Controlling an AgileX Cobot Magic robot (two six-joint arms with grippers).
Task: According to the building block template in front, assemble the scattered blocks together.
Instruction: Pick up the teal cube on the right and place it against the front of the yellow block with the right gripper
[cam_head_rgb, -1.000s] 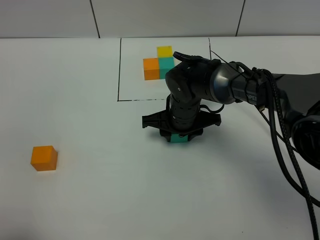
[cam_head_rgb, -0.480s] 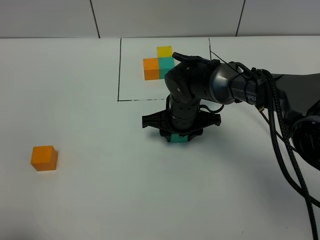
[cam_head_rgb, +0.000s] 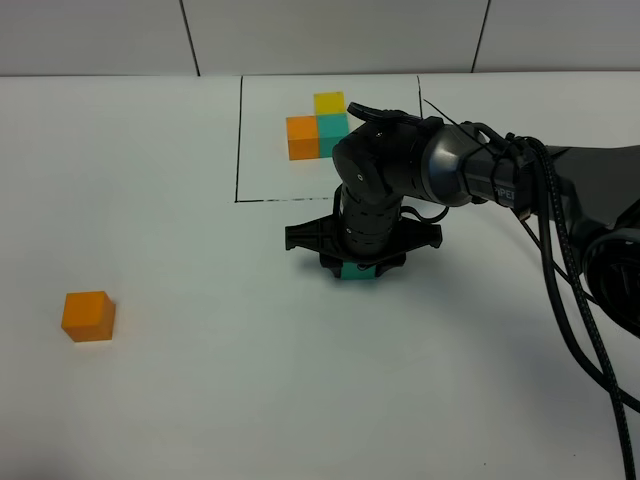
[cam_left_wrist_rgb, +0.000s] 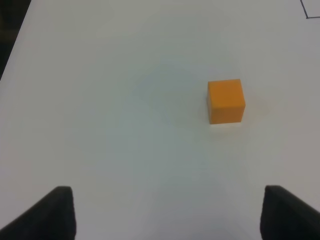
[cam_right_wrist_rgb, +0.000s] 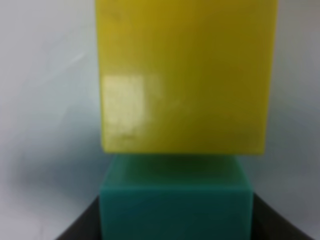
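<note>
In the high view, the template (cam_head_rgb: 265, 140) is lying at the far middle of the white table (cam_head_rgb: 200, 380). It is a thin black rectangle framing three touching cubes in an L, with orange on the left, teal beside it and yellow behind the teal. The right arm (cam_head_rgb: 470, 175) is reaching across from the right and pointing down just in front of the frame's near line. The right gripper (cam_head_rgb: 357, 268) is standing over a teal cube (cam_head_rgb: 356, 276), whose lower edge is showing beneath the black fingers; it is sitting just outside the frame. An orange cube (cam_head_rgb: 88, 316) is resting alone on the near left of the table, well apart from the arm and the template.

In the left wrist view, the left gripper (cam_left_wrist_rgb: 172, 214) is hovering above bare table with its jaws spread wide, and only the two dark fingertips (cam_left_wrist_rgb: 62, 212) are showing at the corners. The orange cube is lying ahead of them, apart from both and nearer the right-hand tip. A corner of the black frame line is peeking in at the far edge.

In the right wrist view, the jaws are pinching the teal cube, with a dark finger pressing on each side. A yellow cube (cam_right_wrist_rgb: 185, 75) is sitting directly beyond it, and the two cubes are touching face to face. The picture is blurred from closeness.
</note>
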